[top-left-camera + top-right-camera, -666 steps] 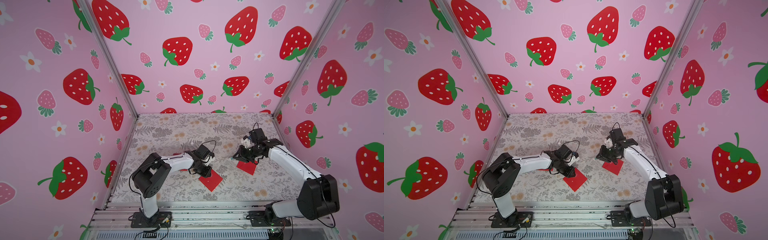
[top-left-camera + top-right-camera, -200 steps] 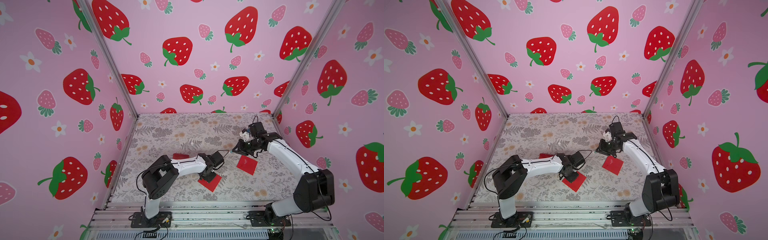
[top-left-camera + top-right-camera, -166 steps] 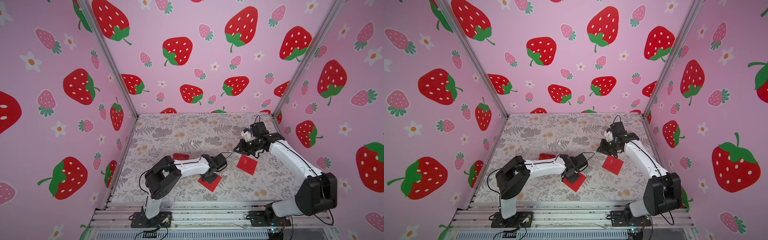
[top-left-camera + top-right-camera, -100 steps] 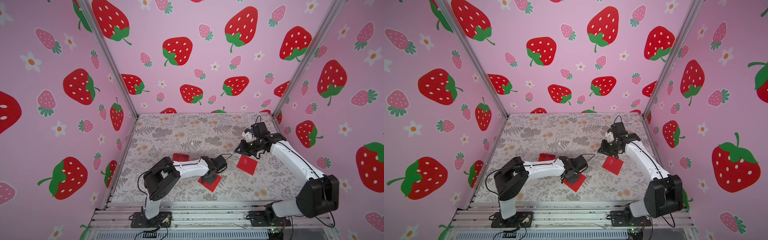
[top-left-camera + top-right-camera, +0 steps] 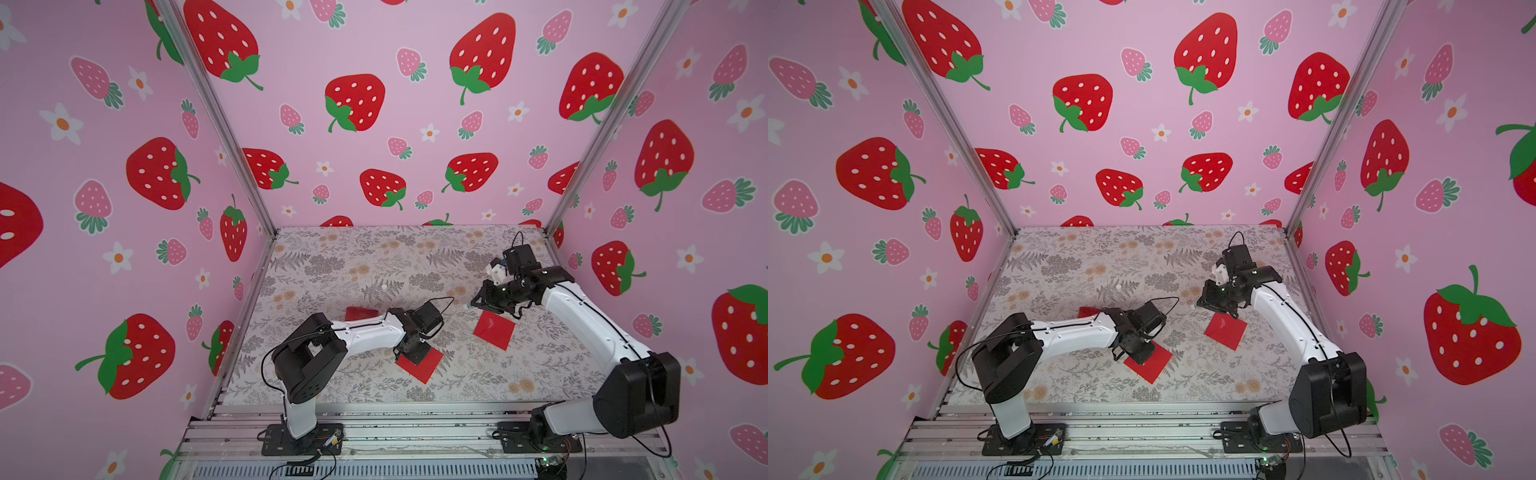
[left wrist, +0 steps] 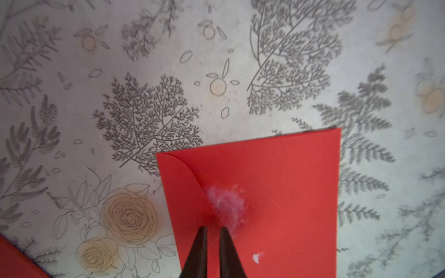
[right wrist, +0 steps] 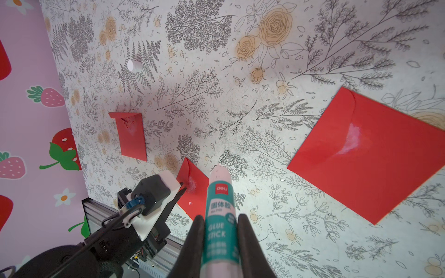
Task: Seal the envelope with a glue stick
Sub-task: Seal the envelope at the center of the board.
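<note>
In both top views, the left arm reaches across the floral-printed table (image 5: 374,257) and plants the left fingers (image 5: 415,356) on the nearest red paper envelope (image 5: 428,370). The right fingers (image 5: 482,300) hang near the far corner of a second red envelope (image 5: 496,332). A third red envelope (image 5: 357,312) peeks out behind the left arm, and a small white cap (image 5: 384,286) sits alone farther back. In the left wrist view, the two dark fingers (image 6: 201,252) stand almost together, a slim gap between them and nothing in it. Their tips are down at the point of the folded flap (image 6: 183,183), just beside a whitish smear of glue (image 6: 228,204). In the right wrist view, the right fingers (image 7: 248,240) are clamped on the slim white glue stick with a teal-green label (image 7: 219,211). The stick is uncapped and lifted off the table, touching no paper. The second envelope (image 7: 361,156) lies flap-down with its own pale smear, and the third (image 7: 131,137) shows its flap partly raised. The step in hand looks to be pressing the nearest envelope's flap onto its glue. Doing it well likely means bearing straight down on the flap's point where it meets the sticky patch. The fingers should hold there without sliding, so the thin paper neither skates across the table nor creases, then lift away vertically with the glue stick held clear.
</note>
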Action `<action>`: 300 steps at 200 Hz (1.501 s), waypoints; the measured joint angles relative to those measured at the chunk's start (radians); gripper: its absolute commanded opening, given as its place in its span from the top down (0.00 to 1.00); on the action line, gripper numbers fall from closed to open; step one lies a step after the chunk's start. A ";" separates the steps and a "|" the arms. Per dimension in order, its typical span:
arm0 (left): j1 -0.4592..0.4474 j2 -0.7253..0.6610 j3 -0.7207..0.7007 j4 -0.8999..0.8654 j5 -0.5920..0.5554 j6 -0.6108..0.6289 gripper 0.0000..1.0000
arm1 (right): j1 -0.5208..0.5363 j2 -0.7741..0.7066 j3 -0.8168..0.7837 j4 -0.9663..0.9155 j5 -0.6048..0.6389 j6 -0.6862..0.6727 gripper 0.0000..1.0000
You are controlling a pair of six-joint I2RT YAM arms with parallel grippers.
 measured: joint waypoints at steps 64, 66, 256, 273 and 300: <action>-0.045 0.018 0.002 0.004 -0.071 -0.022 0.88 | 0.000 0.000 0.003 -0.015 0.001 -0.002 1.00; -0.047 0.020 0.005 0.001 -0.076 -0.023 0.88 | 0.000 0.000 0.003 -0.016 0.002 -0.002 1.00; 0.022 0.054 0.058 0.037 0.035 0.019 0.99 | 0.000 0.000 0.032 -0.024 0.009 -0.005 1.00; 0.022 0.055 0.055 0.054 0.046 0.014 0.99 | 0.000 0.000 0.032 -0.027 0.009 -0.005 1.00; 0.027 0.043 0.031 0.085 0.061 -0.002 0.99 | 0.000 0.000 0.032 -0.029 0.009 -0.005 1.00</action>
